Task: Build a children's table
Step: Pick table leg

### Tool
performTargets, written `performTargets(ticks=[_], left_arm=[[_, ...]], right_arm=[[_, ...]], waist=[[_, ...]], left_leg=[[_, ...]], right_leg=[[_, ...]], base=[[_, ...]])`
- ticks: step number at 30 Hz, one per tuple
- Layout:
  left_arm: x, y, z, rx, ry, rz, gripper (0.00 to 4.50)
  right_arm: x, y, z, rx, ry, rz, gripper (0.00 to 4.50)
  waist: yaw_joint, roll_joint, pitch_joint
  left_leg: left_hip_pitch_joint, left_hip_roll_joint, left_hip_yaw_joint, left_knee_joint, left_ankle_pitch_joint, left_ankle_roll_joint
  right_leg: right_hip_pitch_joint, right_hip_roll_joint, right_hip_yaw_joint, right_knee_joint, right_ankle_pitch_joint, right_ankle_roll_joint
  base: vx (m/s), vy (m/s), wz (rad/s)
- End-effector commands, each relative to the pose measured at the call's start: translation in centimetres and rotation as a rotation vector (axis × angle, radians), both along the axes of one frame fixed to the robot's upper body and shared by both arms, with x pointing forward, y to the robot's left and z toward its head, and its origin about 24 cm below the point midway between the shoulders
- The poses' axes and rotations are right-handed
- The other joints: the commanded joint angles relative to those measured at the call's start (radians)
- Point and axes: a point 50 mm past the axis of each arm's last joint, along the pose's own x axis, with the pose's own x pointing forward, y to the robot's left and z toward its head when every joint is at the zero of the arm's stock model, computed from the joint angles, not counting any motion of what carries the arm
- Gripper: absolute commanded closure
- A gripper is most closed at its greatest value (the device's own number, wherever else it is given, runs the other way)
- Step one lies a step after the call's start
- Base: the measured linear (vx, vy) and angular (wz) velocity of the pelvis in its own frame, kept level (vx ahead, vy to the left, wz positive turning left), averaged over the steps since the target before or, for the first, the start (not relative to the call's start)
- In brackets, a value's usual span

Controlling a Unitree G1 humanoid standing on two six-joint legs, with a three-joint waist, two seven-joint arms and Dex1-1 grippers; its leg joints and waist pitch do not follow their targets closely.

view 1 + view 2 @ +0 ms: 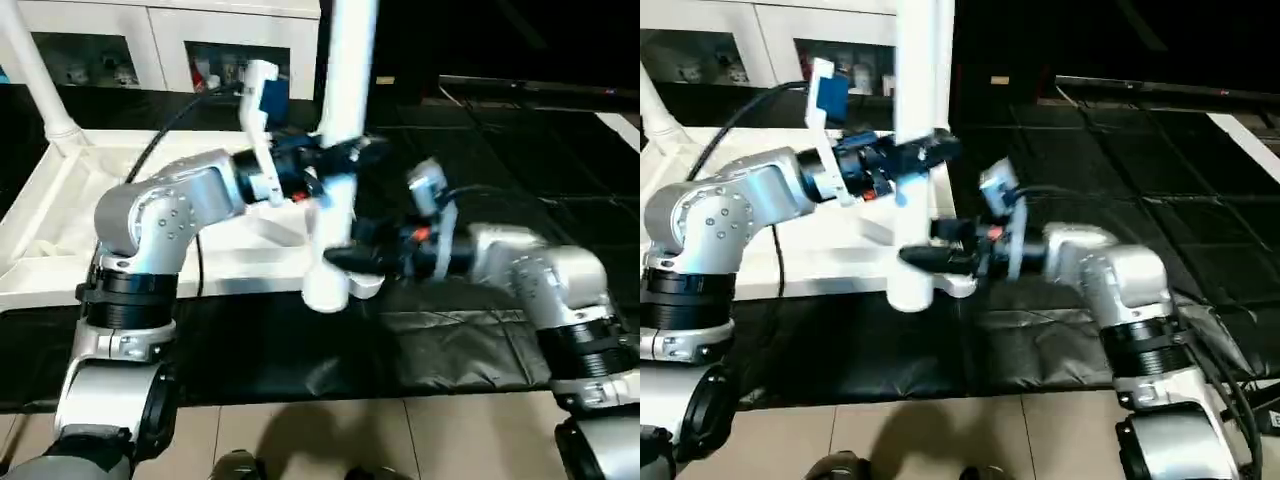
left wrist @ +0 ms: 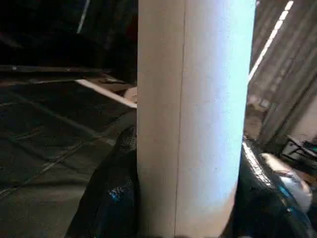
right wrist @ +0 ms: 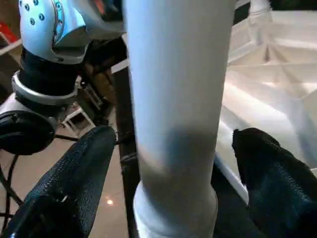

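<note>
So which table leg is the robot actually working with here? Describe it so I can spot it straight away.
Start at the upturned white table top on the black mat; two other legs already stand in its far corner sockets. The leg in question stands upright at the top's near right corner, between the left gripper, shut on it, and the right gripper, open around its lower end.

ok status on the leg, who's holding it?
Left gripper clamped on white leg, leg upright. Right gripper jaws open either side of the leg's lower end, not gripping. Tabletop upside down behind, two legs already in. Nothing blocking.
</note>
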Motion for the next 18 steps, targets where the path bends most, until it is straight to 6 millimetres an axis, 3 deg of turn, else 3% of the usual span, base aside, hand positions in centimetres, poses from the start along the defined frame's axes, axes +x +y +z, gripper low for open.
performTargets(ticks=[1,18], left_arm=[[-0.7,-1.0,1.3,0.0,-0.051,-0.071,2.68],[-1.2,-2.3,1.9,-0.02,-0.073,-0.156,2.68]], right_arm=[[0.2,0.0,0.6,-0.003,-0.015,0.016,0.63],[-0.5,0.7,-0.3,-0.007,0.01,0.115,2.1]], waist=[[0.004,0.005,-0.107],[0.005,0.006,-0.108]], left_leg=[[0.017,0.064,-0.026,-0.071,-0.118,-0.015],[0.016,0.063,-0.027,-0.071,-0.12,-0.016]], right_leg=[[0.066,-0.1,0.07,-0.071,-0.275,-0.164],[0.067,-0.098,0.07,-0.072,-0.278,-0.153]], base=[[0.0,0.0,0.0],[0.0,0.0,0.0]])
